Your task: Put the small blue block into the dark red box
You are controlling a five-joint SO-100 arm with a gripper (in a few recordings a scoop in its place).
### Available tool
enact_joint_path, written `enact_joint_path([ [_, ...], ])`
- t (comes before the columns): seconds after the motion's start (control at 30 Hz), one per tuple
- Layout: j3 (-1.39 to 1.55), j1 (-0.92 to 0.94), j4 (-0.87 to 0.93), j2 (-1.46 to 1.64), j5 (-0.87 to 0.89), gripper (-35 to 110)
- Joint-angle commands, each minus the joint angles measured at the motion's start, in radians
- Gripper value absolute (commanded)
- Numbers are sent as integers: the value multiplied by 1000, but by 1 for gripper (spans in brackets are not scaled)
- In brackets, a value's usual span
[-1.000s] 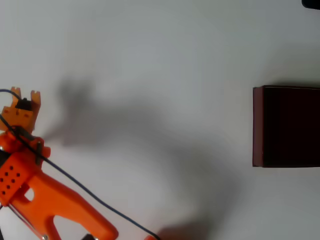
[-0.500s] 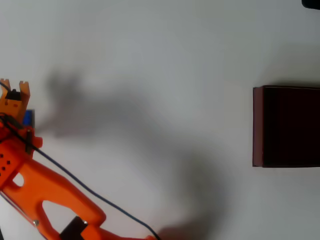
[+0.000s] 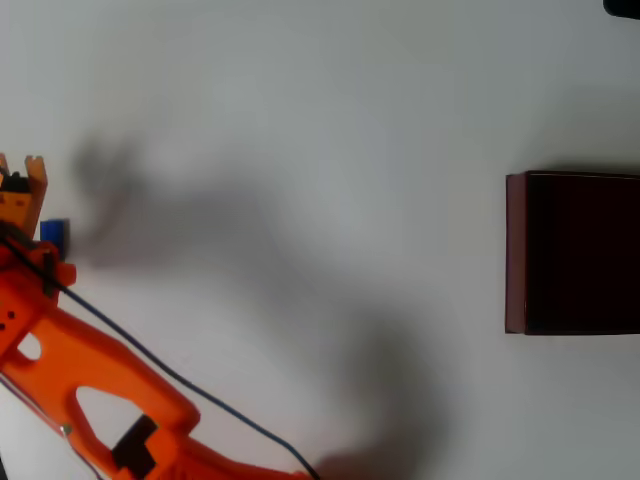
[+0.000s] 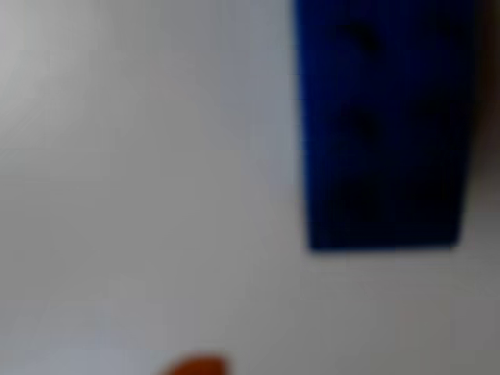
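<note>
The small blue block (image 3: 54, 233) lies on the white table at the far left of the overhead view, partly covered by the orange arm. My orange gripper (image 3: 20, 190) hangs over the spot just left of the block, at the picture's edge, and its jaws are hidden from above. In the wrist view the blue block (image 4: 387, 125) looms large and blurred at the upper right, very close below the camera. An orange fingertip (image 4: 195, 366) shows as a sliver at the bottom edge, apart from the block. The dark red box (image 3: 575, 252) stands far away at the right edge.
The orange arm (image 3: 90, 390) and its black cable (image 3: 200, 395) cross the lower left corner. Wide bare white table lies between the block and the box, marked by the arm's soft shadow. A dark object (image 3: 622, 8) peeks in at the top right corner.
The arm has slid left and slightly up in the overhead view, uncovering the blue block at its right side. The box has stayed put.
</note>
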Motion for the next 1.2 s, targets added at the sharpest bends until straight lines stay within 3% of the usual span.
enact_joint_path([
  [0.0, -276, 8, 149, -83, -18, 22],
  [0.83, -788, 28, 175, -462, -55, 22],
  [0.9, -851, 29, 173, -514, -60, 17],
  [0.97, -851, 37, 172, -522, -107, 0],
  [1.17, -851, 49, 172, -545, -123, 0],
])
